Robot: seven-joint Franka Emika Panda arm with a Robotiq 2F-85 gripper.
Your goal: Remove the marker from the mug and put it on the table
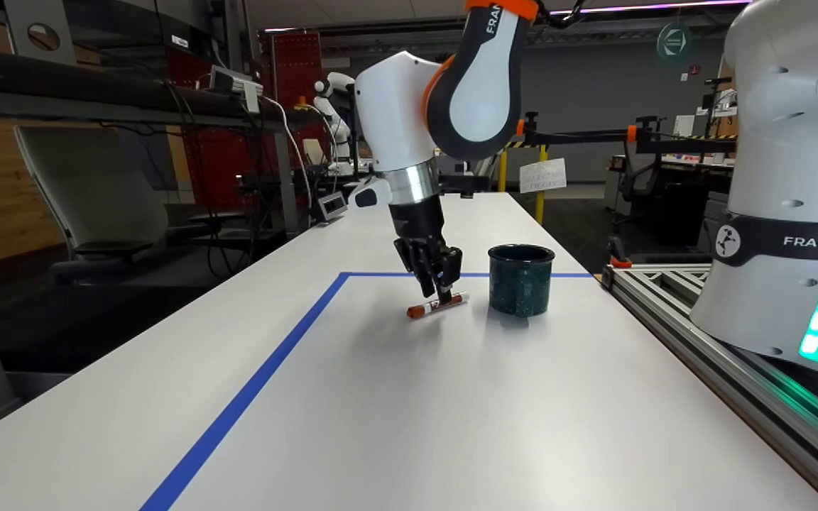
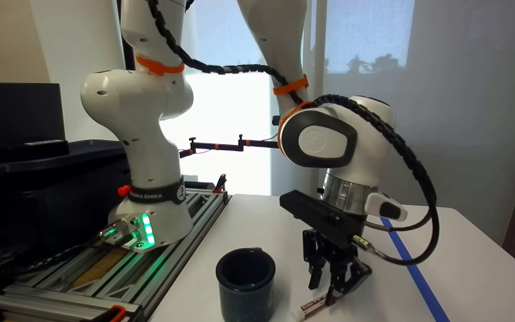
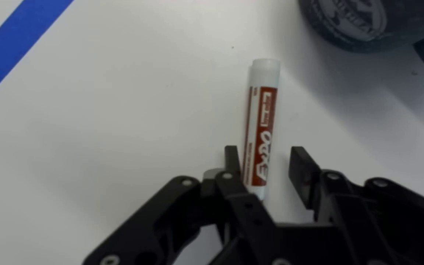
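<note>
The marker [image 1: 420,311], white with a red-brown label, lies on the white table [image 1: 395,426] beside the mug. It also shows in an exterior view [image 2: 310,307] and in the wrist view [image 3: 264,121]. The dark teal mug [image 1: 520,284] stands upright; it also shows in an exterior view [image 2: 245,295] and partly in the wrist view [image 3: 374,25]. My gripper [image 1: 436,297] is open, low over the table; in the wrist view its fingers [image 3: 264,154] stand on either side of the marker. The left finger is close to the marker, with a gap at the right. The left finger hides part of the marker's near end.
Blue tape lines [image 1: 260,376] mark the table. The robot base [image 1: 778,298] stands on a metal-railed bench [image 1: 707,369] along the table's edge. A small grey device [image 1: 332,206] sits at the table's far edge.
</note>
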